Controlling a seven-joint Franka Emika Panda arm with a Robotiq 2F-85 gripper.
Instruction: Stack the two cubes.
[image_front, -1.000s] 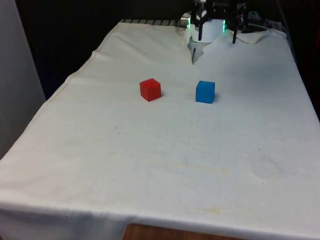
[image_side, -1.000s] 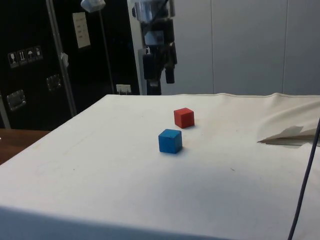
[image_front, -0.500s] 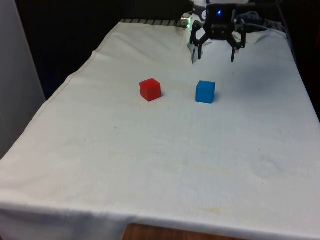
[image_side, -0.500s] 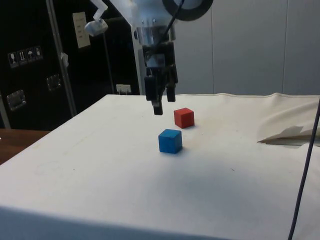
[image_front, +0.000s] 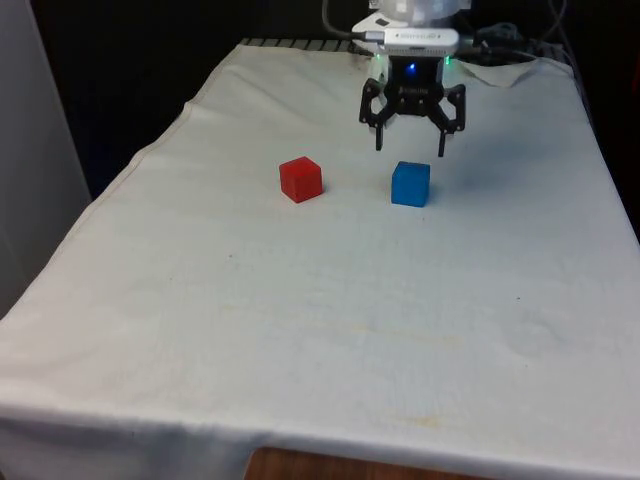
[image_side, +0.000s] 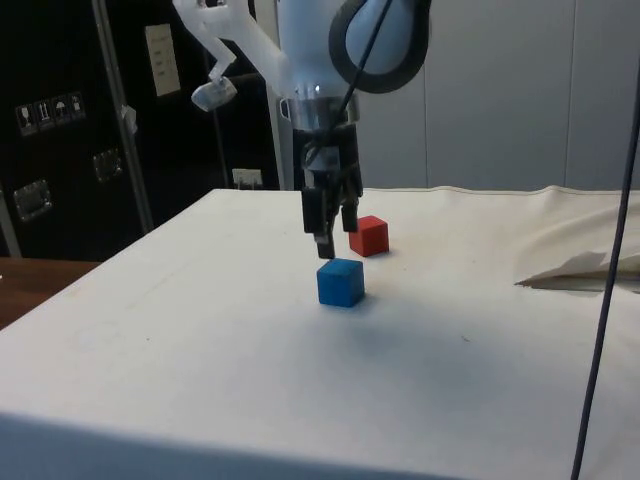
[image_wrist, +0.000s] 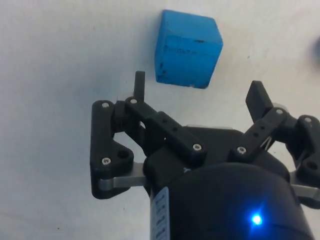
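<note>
Two cubes unmoved, gripper (image_front: 410, 150) now lower, nearer blue cube (image_front: 410, 184)

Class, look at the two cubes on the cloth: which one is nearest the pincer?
The blue cube. The open pincer hangs just above and behind it, while the red cube sits apart, further toward the front view's left.

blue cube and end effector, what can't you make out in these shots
- Blue cube: its far faces, front view, turned from the camera.
- Red cube: its upper left corner, side view, behind the end effector.
- End effector's height above the cloth: wrist view, cannot tell.
</note>
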